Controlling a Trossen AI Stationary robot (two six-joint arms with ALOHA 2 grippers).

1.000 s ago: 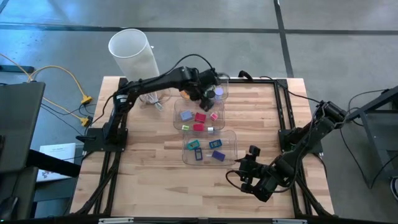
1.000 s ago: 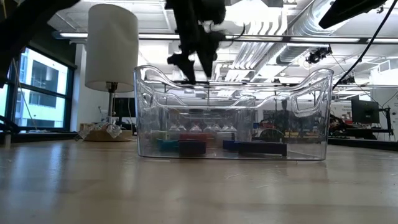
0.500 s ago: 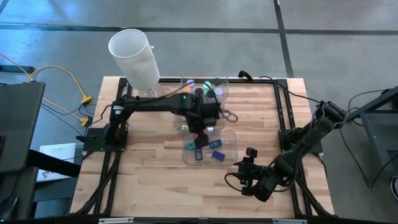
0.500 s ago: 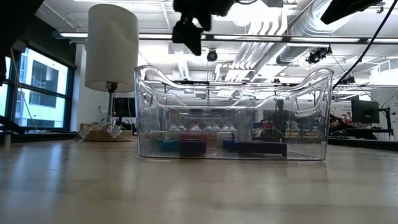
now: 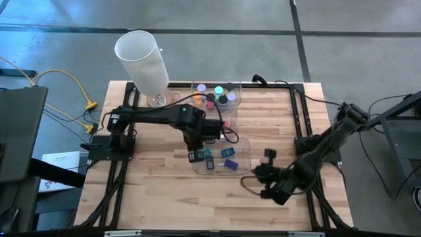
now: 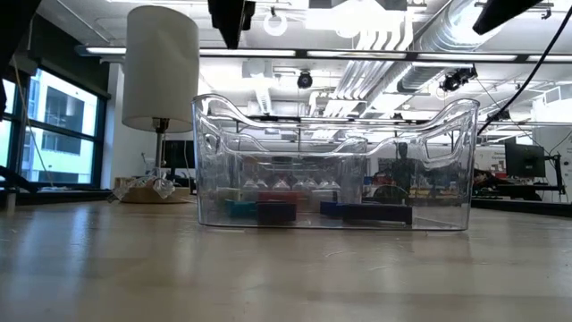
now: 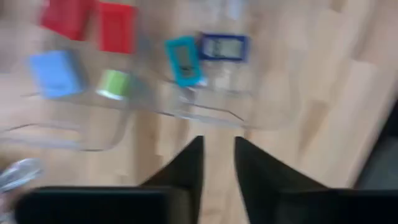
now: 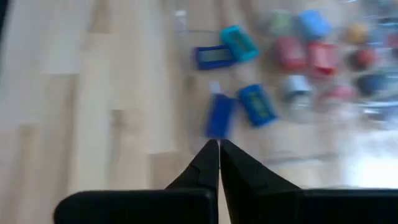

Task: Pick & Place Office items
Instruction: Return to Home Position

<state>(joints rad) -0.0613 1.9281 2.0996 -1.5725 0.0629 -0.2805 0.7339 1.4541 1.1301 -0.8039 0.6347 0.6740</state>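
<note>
One bent left arm (image 5: 154,114) holds its end effector (image 5: 197,145) above bins (image 5: 247,155).

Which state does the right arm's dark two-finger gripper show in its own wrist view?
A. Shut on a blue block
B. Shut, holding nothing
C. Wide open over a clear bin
B: the right gripper has its fingertips pressed together with nothing between them, above the light wooden table.
</note>
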